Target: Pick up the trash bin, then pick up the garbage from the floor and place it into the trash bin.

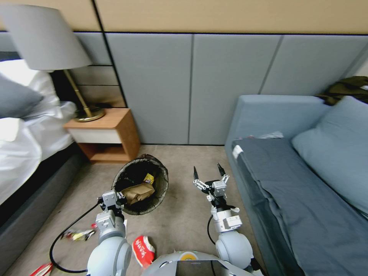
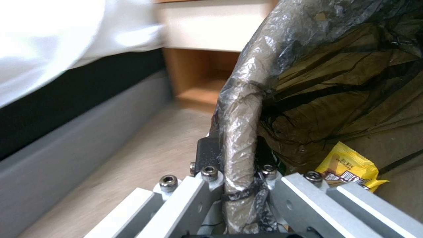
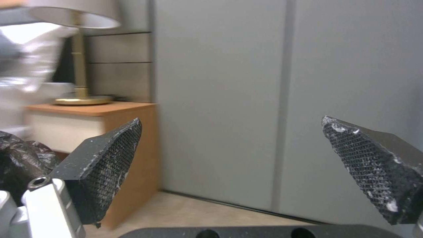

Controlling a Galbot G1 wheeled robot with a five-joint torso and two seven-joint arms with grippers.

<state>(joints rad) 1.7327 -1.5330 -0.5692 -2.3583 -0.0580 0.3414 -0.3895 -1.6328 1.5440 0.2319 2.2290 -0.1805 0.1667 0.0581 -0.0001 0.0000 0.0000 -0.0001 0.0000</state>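
1. We are viewing the trash bin [image 1: 141, 184], lined with a thin black bag, tilted toward us above the carpet between the bed [image 1: 23, 161] and the sofa [image 1: 306, 184], in front of the wooden nightstand [image 1: 105, 138]. A brown paper bag [image 1: 138, 192] and a yellow snack packet [image 1: 148, 178] are lying inside it.
2. We are gripping the bin with the left gripper [image 1: 115, 200]: its jaws are closed on the near rim, one finger inside and one outside, as the left wrist view shows around the bag-wrapped rim [image 2: 240, 138].
3. We are judging the bin to be light and fairly stiff, but its liner to be soft and slippery; the rolled rim looks like the soundest place to hold, and a tilt is likely to shift the loose contents.
4. We are holding the right gripper [image 1: 209, 173] in the air beside the bin, near the sofa's edge; its jaws are spread wide and holding nothing, the mesh-faced pads [image 3: 110, 158] standing well apart.
5. We are still leaving garbage on the floor: a red-and-white snack packet [image 1: 143, 250] by the robot's base, small wrappers [image 1: 78, 234] beside the left arm, and a red scrap [image 1: 41, 269] at the picture's edge.
6. We are noting a table lamp [image 1: 46, 42] on the nightstand and a grey panelled wall [image 1: 191, 84] behind.
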